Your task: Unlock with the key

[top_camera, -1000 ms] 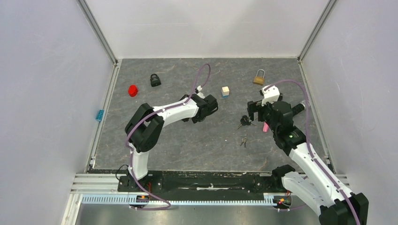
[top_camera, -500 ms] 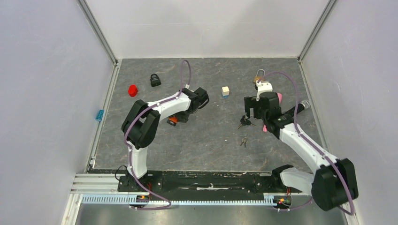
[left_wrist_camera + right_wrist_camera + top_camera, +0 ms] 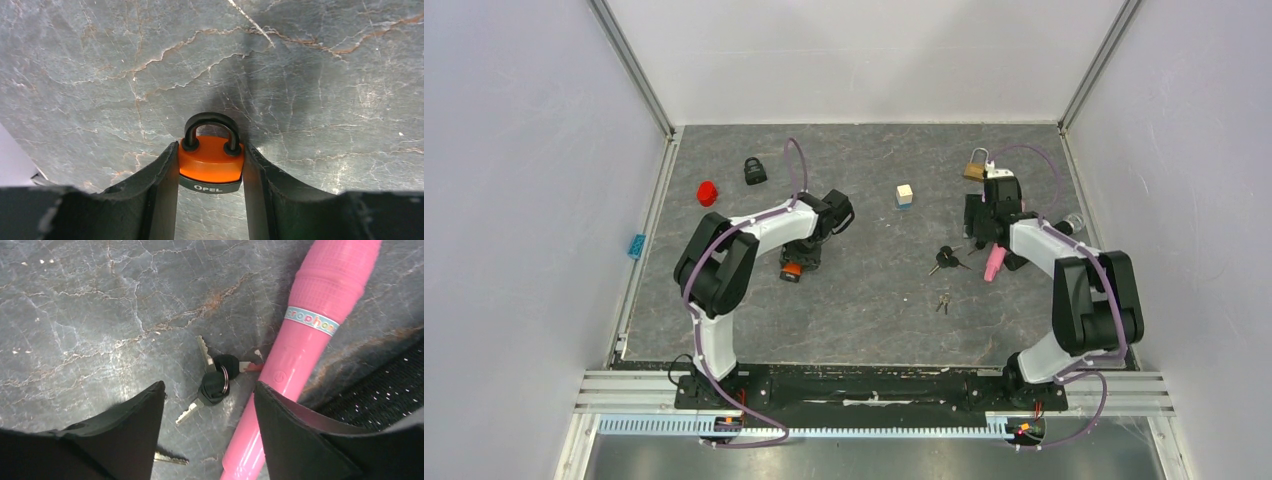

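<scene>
The left gripper (image 3: 210,148) was clenched on the orange padlock with a black shackle (image 3: 211,165), fingers pressing the two sides of its body, shackle pointing away from the wrist. The right gripper (image 3: 209,390) stood released, jaws apart over the grey marbled tabletop (image 3: 75,315). The bunch of black-headed keys (image 3: 216,381) lay just beyond its fingertips, one key touching a pink plastic cylindrical toy (image 3: 312,335).

Left arm (image 3: 769,225) and right arm (image 3: 1036,242): white links, black joints, a purple cable (image 3: 792,142) along each, matte black fingers (image 3: 159,192).
</scene>
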`<state>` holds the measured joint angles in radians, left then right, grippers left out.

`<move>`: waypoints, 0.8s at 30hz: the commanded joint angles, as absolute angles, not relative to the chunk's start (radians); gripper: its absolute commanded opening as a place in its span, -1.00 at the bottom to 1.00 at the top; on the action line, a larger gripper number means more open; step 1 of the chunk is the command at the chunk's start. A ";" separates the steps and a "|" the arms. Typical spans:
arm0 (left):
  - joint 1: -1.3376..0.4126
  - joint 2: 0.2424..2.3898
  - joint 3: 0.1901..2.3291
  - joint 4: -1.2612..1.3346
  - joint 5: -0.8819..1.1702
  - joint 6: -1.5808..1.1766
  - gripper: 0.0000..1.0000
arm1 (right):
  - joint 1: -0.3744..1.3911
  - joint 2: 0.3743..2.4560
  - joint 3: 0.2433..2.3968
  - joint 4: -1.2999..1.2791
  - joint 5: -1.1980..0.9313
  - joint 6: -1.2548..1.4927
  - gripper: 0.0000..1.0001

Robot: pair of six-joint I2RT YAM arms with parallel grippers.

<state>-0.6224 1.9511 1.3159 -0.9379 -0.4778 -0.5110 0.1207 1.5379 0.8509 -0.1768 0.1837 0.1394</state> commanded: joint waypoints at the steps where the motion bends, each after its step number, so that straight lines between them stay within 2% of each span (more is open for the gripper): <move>1: -0.608 1.914 1.268 -0.865 -0.382 -0.602 -0.70 | 0.111 1.611 0.915 -0.126 0.145 0.145 0.27; 8: -0.587 1.882 1.227 -0.837 -0.357 -0.603 -0.18 | 0.111 1.693 0.915 -0.127 0.143 0.130 0.06; 13: -0.579 1.839 1.217 -0.828 -0.340 -0.607 0.17 | 0.110 1.697 0.893 -0.128 0.142 0.112 -0.19; 15: -0.577 1.814 1.215 -0.829 -0.336 -0.610 0.20 | 0.110 1.693 0.889 -0.125 0.137 0.105 -0.31; 18: -0.571 1.773 1.217 -0.830 -0.330 -0.612 0.34 | 0.110 1.680 0.887 -0.119 0.118 0.092 -0.59; 22: -0.556 1.707 1.218 -0.840 -0.328 -0.614 0.37 | 0.113 1.633 0.878 -0.099 0.081 0.080 -0.94; 24: -0.549 1.666 1.218 -0.845 -0.332 -0.617 0.38 | 0.120 1.596 0.870 -0.087 0.062 0.071 -1.00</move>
<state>-0.5682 1.7725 1.2102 -0.8566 -0.3378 -0.5724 0.1139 1.6791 0.8829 -0.1341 0.1089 0.0952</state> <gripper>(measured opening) 0.682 0.237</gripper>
